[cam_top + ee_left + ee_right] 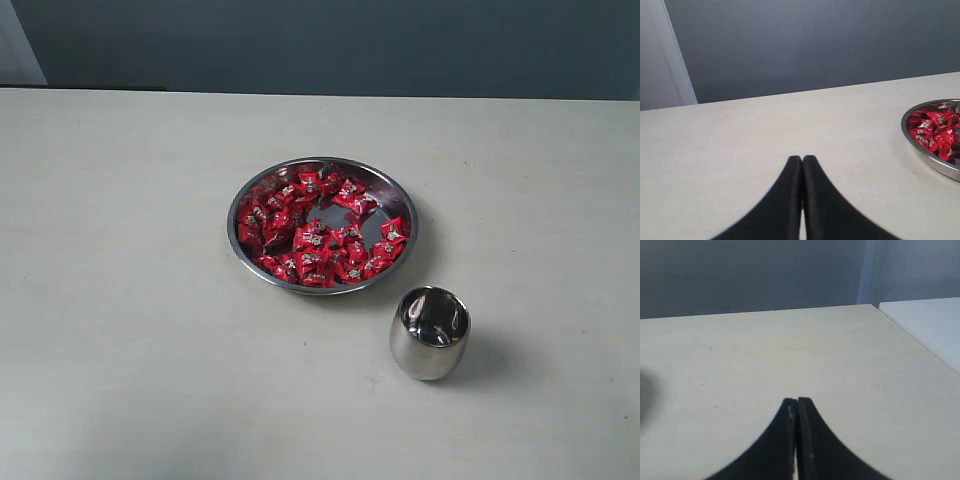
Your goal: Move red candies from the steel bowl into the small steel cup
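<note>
Spreading across every view, a pale, matte surface [120, 300] runs back to a dark grey-blue wall [400, 40]. The steel bowl [396, 190] sits near the middle of the surface in the exterior view, wide and shallow, with its flat bottom showing in a few bare patches.

The left claw [802, 159] is held high over bare surface, its two black fingers pressed together and gripping nothing. Part of the bowl's rim and some of its contents show at the edge of the left wrist view, well apart from the fingertips. The right claw [797, 401] is likewise closed tight with nothing held, over bare surface. Neither claw appears in the exterior view.

The small steel cup [428, 345] stands upright just beside the bowl, on the side nearer the camera and to the right in the exterior view, close to but not touching the rim. Its mirrored inside looks empty.

The red candies [315, 240] all lie in the bowl, heaped thickest toward its left and near sides.
</note>
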Controlling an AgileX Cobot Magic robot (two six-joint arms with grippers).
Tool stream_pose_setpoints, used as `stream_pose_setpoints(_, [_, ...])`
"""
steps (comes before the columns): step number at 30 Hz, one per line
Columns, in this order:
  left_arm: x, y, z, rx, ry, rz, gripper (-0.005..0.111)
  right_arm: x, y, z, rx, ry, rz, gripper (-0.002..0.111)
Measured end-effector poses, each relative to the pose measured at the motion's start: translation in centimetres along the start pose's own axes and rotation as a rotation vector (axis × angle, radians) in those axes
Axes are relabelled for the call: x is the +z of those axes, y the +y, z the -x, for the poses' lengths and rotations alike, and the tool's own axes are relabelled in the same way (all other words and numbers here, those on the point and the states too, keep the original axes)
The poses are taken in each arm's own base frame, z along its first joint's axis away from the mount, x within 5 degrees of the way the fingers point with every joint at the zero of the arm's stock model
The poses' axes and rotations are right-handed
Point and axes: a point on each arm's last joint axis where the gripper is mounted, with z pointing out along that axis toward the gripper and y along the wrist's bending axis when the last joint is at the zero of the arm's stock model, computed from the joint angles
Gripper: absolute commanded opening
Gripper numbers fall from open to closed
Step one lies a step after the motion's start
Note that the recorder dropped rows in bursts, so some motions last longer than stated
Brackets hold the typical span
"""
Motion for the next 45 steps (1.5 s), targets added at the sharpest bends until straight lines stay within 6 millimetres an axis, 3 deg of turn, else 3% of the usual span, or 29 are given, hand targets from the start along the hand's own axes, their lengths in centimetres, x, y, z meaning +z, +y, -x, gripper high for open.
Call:
stream_pose_setpoints(8, [0.0,0.0,0.0,0.0,0.0,0.0,0.0,0.0,-0.1,0.6,-0.043,-0.064,-0.014,0.0])
stream_pose_setpoints(19, [0.0,0.0,0.0,0.0,0.0,0.0,0.0,-1.8,0.0,5.4,-0.038,-0.642,-0.008,0.0])
stream_pose_setpoints(21, [0.0,0.0,0.0,0.0,0.0,0.0,0.0,-2.0,0.0,5.7,0.115,-0.671,0.046,0.0])
stream_pose_setpoints(24, [0.0,0.0,0.0,0.0,0.0,0.0,0.0,-1.6,0.1,5.1,0.584,-0.571,0.184,0.0])
stream_pose_setpoints(25, [0.0,0.0,0.0,0.0,0.0,0.0,0.0,-1.4,0.1,4.8,0.64,-0.538,0.199,0.0])
stream_pose_setpoints(28, [0.0,0.0,0.0,0.0,0.0,0.0,0.0,-1.7,0.9,5.4,0.543,-0.57,0.272,0.0])
stream_pose_setpoints(30, [0.0,0.0,0.0,0.0,0.0,0.0,0.0,-1.7,1.6,7.7,0.389,-0.55,0.302,0.0])
stream_pose_setpoints(32, [0.0,0.0,0.0,0.0,0.0,0.0,0.0,-0.3,2.1,11.0,0.261,-0.474,0.311,0.0])
stream_pose_setpoints(33, [0.0,0.0,0.0,0.0,0.0,0.0,0.0,1.3,2.4,13.0,0.223,-0.411,0.316,0.0])
stream_pose_setpoints(36, [0.0,0.0,0.0,0.0,0.0,0.0,0.0,5.2,2.8,16.6,0.167,-0.301,0.343,0.0])
stream_pose_setpoints(41, [0.0,0.0,0.0,0.0,0.0,0.0,0.0,13.4,4.2,22.4,0.081,-0.177,0.43,0.0])
stream_pose_setpoints(45, [0.0,0.0,0.0,0.0,0.0,0.0,0.0,19.4,5.2,26.5,-0.032,-0.18,0.331,0.0])
